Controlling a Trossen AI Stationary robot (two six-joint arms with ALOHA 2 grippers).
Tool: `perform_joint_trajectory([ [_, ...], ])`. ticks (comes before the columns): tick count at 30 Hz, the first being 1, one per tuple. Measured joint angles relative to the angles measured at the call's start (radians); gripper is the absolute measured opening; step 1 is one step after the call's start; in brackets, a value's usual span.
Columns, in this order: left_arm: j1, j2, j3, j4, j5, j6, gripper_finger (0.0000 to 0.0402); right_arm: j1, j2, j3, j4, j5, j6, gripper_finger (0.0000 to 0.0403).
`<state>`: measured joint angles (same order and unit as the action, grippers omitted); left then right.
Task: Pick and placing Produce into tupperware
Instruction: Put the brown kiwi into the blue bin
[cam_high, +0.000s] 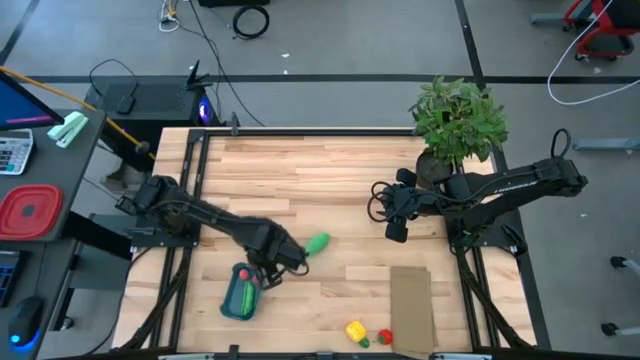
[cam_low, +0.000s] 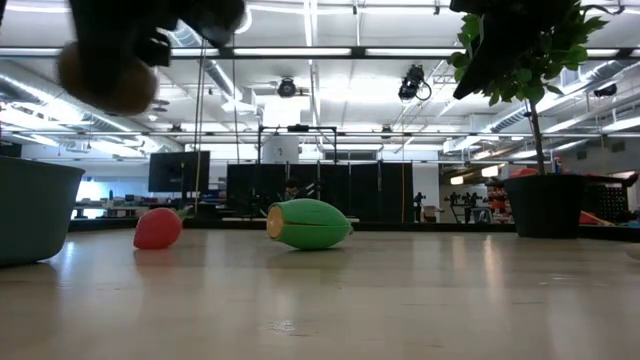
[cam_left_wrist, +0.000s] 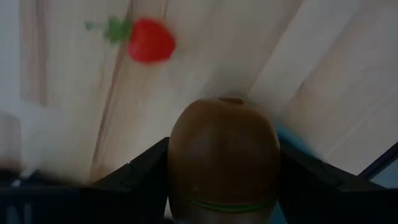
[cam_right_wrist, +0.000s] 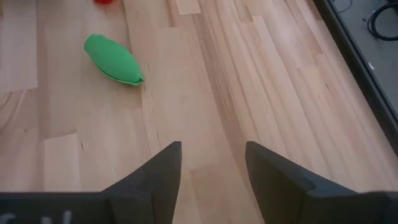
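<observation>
My left gripper (cam_high: 270, 266) hangs beside the blue-teal tupperware (cam_high: 239, 294), shut on a brown round piece (cam_left_wrist: 224, 155). That piece also shows high up in the low view (cam_low: 105, 75). Something green lies inside the tupperware. A red strawberry-like piece (cam_left_wrist: 149, 40) rests on the table near the tupperware's wall (cam_low: 30, 210). A green piece (cam_high: 317, 242) lies on its side mid-table. A yellow piece (cam_high: 355, 330) and a small red one (cam_high: 385, 337) lie at the near edge. My right gripper (cam_right_wrist: 211, 168) is open, waiting near the plant. My left gripper pinches the brown round piece by its two opposite sides (cam_left_wrist: 177, 155) between the two fingers (cam_left_wrist: 140, 174). The piece's end sticks out past the fingertips. It is lifted clear, well above the table top in the low view.
A leafy potted plant (cam_high: 457, 120) stands at the far right of the table, close to the right arm. A flat brown cardboard rectangle (cam_high: 411, 303) lies near the near right. Bare wood lies between the green piece and the right gripper.
</observation>
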<state>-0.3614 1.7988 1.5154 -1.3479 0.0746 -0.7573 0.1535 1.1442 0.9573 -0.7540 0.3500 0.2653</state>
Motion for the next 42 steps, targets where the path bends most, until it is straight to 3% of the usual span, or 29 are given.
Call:
perform_joint_trajectory([
  [14, -0.234, 0.000, -0.018, 0.010, 0.008, -0.268, 0.0244, 0.000, 0.000, 0.000, 0.001, 0.000, 0.006, 0.0187],
  [20, -0.306, 0.000, -0.018, 0.042, -0.069, -0.400, 0.0241, 0.000, 0.000, 0.000, 0.003, 0.000, 0.049, 0.0187],
  [33, -0.370, 0.000, -0.024, 0.050, -0.160, -0.681, 0.0243, 0.000, 0.000, 0.000, 0.003, -0.012, 0.050, 0.0187],
  [42, -0.390, 0.002, -0.185, 0.172, -0.114, -0.817, 0.0240, 0.000, 0.000, 0.000, 0.003, -0.012, 0.048, 0.0187],
])
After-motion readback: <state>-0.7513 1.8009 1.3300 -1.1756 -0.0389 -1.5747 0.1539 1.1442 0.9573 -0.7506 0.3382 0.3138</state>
